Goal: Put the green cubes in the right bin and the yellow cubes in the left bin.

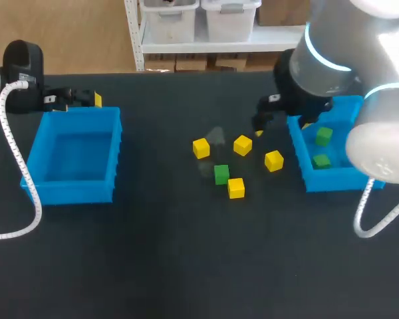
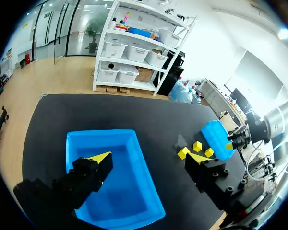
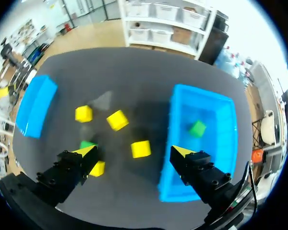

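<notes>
- Right bin (image 1: 304,166): blue, is sitting on the dark surface (image 1: 186,259) and is holding two green cubes (image 1: 324,136).
- Left bin (image 1: 76,186): blue, is standing well apart from the right bin, across the surface; nothing is showing inside it.
- Yellow cubes (image 1: 274,160): four are lying loose on the surface outside the right bin. One is just beside its wall, and the other three are farther off towards the left bin.
- Loose green cube (image 1: 221,174): is resting among those yellow cubes, apart from the right bin.
- Right claw (image 3: 134,152): is hovering just outside the right bin's wall with its fingers spread, gripping nothing.
- Left claw (image 2: 149,157): is hanging far from the right bin, over the left bin's edge, with its fingers spread and nothing between them.
</notes>
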`<state>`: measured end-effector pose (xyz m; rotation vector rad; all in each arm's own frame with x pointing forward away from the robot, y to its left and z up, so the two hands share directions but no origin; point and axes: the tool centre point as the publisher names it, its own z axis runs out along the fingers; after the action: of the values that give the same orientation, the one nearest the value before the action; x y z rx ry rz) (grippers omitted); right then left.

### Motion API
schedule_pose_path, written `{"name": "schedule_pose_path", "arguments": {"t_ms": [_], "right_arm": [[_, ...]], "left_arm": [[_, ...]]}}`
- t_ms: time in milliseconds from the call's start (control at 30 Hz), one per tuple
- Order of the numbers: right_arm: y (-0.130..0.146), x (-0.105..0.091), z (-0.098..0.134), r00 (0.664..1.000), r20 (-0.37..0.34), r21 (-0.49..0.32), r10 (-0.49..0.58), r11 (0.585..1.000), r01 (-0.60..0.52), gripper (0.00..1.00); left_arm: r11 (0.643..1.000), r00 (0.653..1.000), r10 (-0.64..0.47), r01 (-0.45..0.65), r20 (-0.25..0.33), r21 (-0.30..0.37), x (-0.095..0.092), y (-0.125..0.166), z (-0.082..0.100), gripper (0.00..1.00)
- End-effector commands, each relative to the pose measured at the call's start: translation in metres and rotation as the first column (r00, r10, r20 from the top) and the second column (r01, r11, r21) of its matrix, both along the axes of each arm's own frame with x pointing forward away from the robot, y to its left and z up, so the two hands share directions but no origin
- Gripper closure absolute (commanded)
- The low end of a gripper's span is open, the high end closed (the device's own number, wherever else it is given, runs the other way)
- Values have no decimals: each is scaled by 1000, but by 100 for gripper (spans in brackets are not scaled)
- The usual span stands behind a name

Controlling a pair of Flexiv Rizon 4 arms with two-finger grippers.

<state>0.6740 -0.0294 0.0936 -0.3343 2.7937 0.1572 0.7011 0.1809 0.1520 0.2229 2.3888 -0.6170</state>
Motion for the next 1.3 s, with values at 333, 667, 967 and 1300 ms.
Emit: {"name": "schedule_pose_path", "arguments": {"t_ms": [333, 667, 967, 1300], "right_arm": [[80, -17, -35, 989, -131, -13, 72, 997, -74, 0], [107, -22, -59, 988, -150, -26, 30, 999, -35, 0], [110, -27, -82, 983, -178, -65, 54, 996, -66, 0], [110, -19, -108, 976, -209, -93, 66, 992, -87, 0]], "left_arm": [[1000, 1000, -6, 6, 6, -9, -1, 2, -2, 0], [1000, 1000, -6, 6, 6, -9, -1, 2, -2, 0], [1000, 1000, -6, 6, 6, -9, -1, 2, -2, 0], [1000, 1000, -6, 6, 6, -9, -1, 2, -2, 0]]}}
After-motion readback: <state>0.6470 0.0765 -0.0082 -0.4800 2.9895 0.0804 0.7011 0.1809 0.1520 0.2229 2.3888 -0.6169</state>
